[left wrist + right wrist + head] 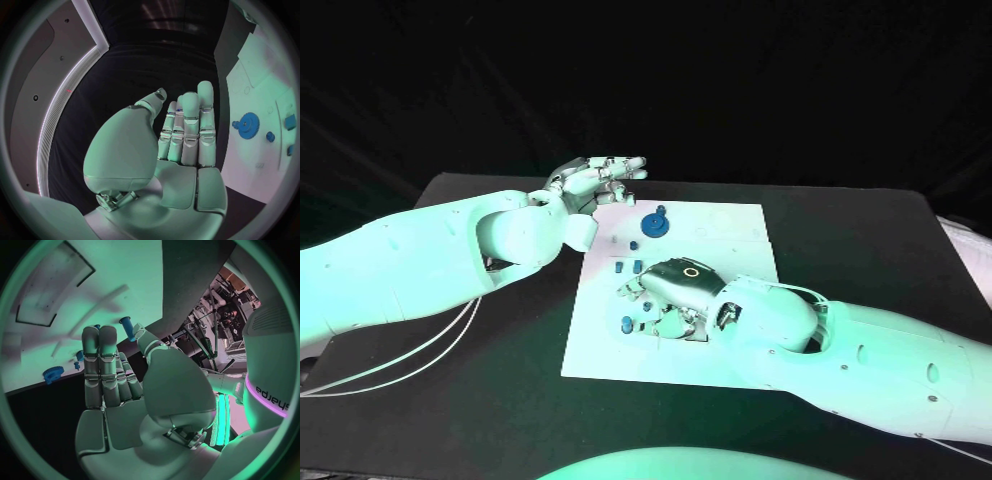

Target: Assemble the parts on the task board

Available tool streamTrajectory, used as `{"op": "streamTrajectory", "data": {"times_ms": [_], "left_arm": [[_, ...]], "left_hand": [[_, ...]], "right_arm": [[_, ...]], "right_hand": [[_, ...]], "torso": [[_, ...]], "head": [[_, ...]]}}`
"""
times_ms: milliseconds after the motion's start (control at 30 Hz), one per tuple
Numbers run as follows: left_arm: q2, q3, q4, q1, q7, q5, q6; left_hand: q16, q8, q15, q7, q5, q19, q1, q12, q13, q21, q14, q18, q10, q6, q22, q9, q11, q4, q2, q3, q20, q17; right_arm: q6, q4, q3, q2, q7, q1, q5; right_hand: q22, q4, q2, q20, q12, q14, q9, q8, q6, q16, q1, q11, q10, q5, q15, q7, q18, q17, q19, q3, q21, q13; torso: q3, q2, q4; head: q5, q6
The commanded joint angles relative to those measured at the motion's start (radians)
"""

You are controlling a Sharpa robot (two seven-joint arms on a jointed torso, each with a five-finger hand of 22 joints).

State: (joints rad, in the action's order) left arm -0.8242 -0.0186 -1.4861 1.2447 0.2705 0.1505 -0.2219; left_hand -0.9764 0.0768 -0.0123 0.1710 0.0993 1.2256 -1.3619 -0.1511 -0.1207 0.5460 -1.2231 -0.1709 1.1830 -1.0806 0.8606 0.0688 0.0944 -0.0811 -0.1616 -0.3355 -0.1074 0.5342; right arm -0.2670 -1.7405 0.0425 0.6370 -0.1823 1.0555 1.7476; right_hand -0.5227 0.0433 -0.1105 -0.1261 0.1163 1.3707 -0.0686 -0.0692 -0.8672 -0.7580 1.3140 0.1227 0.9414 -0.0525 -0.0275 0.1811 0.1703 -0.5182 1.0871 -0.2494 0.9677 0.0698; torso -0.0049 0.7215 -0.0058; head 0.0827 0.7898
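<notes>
The white task board lies in the middle of the black table. A blue gear sits near its far edge, with small blue parts just in front of it. My left hand hovers off the board's far left corner, fingers straight, holding nothing. My right hand is palm down over the board's middle. A blue peg stands between its thumb tip and fingers; I cannot tell whether they grip it.
Bare black table surrounds the board on all sides. My left forearm crosses the table's left part and my right forearm covers the board's near right corner. A dark outline marks the board.
</notes>
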Motion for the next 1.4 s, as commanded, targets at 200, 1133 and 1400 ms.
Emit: {"op": "streamTrajectory", "data": {"times_ms": [200,1133,1400], "left_arm": [[0.0,0.001,0.0,-0.001,-0.001,0.003,0.024],[-0.008,-0.001,-0.019,-0.017,-0.001,0.003,0.019],[-0.009,-0.001,-0.018,-0.019,-0.001,0.003,0.02]], "left_hand": [[0.006,0.003,0.0,-0.002,0.0,0.001,-0.004,-0.007,-0.001,-0.007,0.008,-0.011,-0.005,0.009,-0.002,0.0,0.0,-0.001,0.011,0.008,-0.006,-0.002],[0.006,0.004,-0.001,-0.001,0.0,0.001,-0.003,-0.009,-0.001,-0.009,0.009,-0.011,-0.007,0.01,-0.003,0.0,0.001,-0.002,0.011,0.011,-0.006,-0.002],[0.006,0.004,-0.001,-0.001,0.0,0.001,-0.003,-0.009,-0.001,-0.009,0.009,-0.011,-0.007,0.01,-0.003,0.0,0.001,-0.002,0.011,0.011,-0.006,-0.002]], "right_arm": [[-0.168,-0.103,-0.018,0.158,0.025,0.033,-0.185],[-0.002,-0.187,0.022,0.456,-0.264,0.04,-0.283],[0.027,-0.162,0.024,0.417,-0.302,0.028,-0.253]], "right_hand": [[-0.093,-0.007,0.026,0.015,0.068,0.048,-0.006,-0.019,-0.099,-0.013,0.017,-0.015,0.12,-0.024,0.009,-0.004,0.0,0.005,0.069,0.009,0.06,0.006],[-0.666,-0.264,0.031,0.066,0.926,0.143,-0.039,-0.073,-0.199,-0.602,-0.084,-0.1,0.381,-0.214,0.076,-0.076,-0.092,-0.696,0.284,0.293,0.438,0.914],[-0.676,-0.281,0.041,0.066,0.956,0.145,-0.043,-0.08,-0.202,-0.614,-0.077,-0.101,0.39,-0.218,0.077,-0.077,-0.093,-0.714,0.288,0.314,0.444,0.956]], "torso": [[-0.0002,-0.002,-0.0013],[-0.0043,-0.01,-0.0285],[-0.0055,-0.011,-0.0292]], "head": [[-0.023,-0.011],[-0.073,-0.026],[-0.071,-0.024]]}}
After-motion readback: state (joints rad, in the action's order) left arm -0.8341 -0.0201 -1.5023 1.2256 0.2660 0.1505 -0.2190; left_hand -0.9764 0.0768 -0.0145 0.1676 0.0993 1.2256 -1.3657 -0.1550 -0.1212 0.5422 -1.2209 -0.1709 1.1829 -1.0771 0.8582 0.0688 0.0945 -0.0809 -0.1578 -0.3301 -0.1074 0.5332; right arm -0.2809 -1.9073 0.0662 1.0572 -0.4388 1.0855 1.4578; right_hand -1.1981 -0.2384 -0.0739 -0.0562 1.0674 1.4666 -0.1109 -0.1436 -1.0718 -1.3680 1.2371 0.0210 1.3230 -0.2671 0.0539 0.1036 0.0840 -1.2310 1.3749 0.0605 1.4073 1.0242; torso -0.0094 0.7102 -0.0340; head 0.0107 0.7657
